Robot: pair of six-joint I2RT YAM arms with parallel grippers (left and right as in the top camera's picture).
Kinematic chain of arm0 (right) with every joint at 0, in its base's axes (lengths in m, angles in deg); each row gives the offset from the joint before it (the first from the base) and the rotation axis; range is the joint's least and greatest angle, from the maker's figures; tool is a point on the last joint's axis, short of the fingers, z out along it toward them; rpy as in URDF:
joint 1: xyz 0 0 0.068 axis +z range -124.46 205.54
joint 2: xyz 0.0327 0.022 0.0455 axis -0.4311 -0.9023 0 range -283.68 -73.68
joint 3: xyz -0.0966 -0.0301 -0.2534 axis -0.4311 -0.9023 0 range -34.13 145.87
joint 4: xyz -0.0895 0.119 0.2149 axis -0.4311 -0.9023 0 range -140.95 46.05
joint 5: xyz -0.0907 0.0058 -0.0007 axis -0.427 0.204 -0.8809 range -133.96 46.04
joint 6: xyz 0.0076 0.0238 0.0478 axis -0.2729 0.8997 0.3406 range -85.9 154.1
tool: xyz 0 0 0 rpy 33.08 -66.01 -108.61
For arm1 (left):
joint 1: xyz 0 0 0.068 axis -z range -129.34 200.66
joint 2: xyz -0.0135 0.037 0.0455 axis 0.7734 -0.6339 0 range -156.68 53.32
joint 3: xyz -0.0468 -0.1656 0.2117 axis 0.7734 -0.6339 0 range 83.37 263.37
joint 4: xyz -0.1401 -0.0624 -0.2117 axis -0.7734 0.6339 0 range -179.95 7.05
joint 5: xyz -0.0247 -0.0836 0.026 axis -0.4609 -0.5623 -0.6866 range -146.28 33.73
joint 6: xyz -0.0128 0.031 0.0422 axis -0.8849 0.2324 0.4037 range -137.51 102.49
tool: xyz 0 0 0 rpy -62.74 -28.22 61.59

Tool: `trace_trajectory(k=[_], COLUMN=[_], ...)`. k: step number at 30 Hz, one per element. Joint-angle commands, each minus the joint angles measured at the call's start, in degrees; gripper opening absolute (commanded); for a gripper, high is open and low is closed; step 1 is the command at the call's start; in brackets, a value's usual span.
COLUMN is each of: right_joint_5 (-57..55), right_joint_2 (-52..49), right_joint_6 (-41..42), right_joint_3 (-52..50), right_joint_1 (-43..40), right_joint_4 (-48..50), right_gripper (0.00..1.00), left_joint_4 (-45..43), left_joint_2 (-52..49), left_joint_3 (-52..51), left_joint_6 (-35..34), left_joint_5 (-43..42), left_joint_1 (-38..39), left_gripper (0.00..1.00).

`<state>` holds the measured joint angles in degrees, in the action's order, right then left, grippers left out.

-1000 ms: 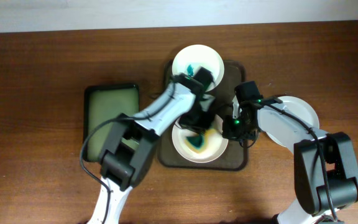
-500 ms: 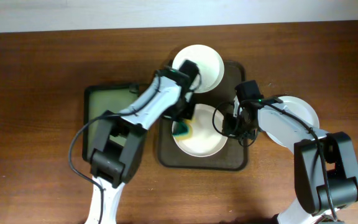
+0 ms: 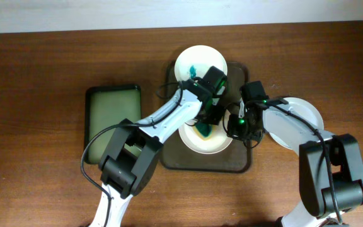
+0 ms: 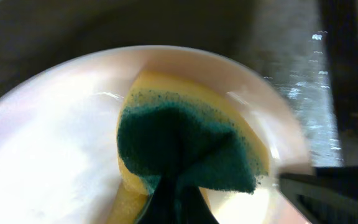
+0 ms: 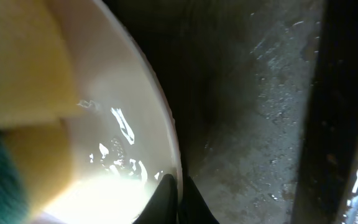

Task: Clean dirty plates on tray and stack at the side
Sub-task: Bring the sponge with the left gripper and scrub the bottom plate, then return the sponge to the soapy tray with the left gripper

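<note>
1. Tray (image 3: 207, 162): dark olive-brown, rectangular, at the middle of the wooden table (image 3: 43, 63). It holds 2 plates.
2. Back plate (image 3: 210, 63): white, at the tray's far end, its rim overhanging the tray edge. There is a teal smear (image 3: 194, 68) near its middle.
3. Front plate (image 3: 197, 144): white, on the tray's near half, with the sponge resting in it.
4. Side plate (image 3: 309, 113): white, on the table just right of the tray, partly under the right arm.
5. Sponge (image 4: 185, 149): yellow with a dark green scouring face, pressed against the front plate's inner surface.
6. Left gripper (image 3: 207, 123): over the tray's middle, fingers closed and pinching the sponge.
7. Right gripper (image 5: 179, 202): at the tray's right side, fingers clamped on the right rim of the front plate.
8. Green tray (image 3: 112, 123): narrower, black-rimmed, on the table left of the tray and apart from it.
</note>
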<state>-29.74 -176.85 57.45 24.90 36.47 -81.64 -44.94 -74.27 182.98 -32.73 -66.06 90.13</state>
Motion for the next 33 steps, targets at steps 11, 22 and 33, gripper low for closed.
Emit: trace_trajectory(k=[11,22,33], right_joint_5=[-1.05,-0.85,-16.09], right_joint_2=[-0.44,-0.44,16.22], right_joint_6=[-8.17,-13.55,-12.26], right_joint_3=[-0.59,-0.59,1.66], right_joint_1=[0.28,0.28,6.36], right_joint_4=[-0.74,0.5,-5.38], right_gripper=[0.04,0.04,0.04], left_joint_4=[14.97,8.22,-1.7], left_joint_2=[12.2,23.45,23.45], left_joint_3=[1.51,-21.2,-28.44], left_joint_6=[-0.33,-0.31,0.33], left_joint_5=[11.1,7.63,8.04], left_joint_1=[-9.57,-39.39,-39.36], left_gripper=[0.0,0.0,0.0])
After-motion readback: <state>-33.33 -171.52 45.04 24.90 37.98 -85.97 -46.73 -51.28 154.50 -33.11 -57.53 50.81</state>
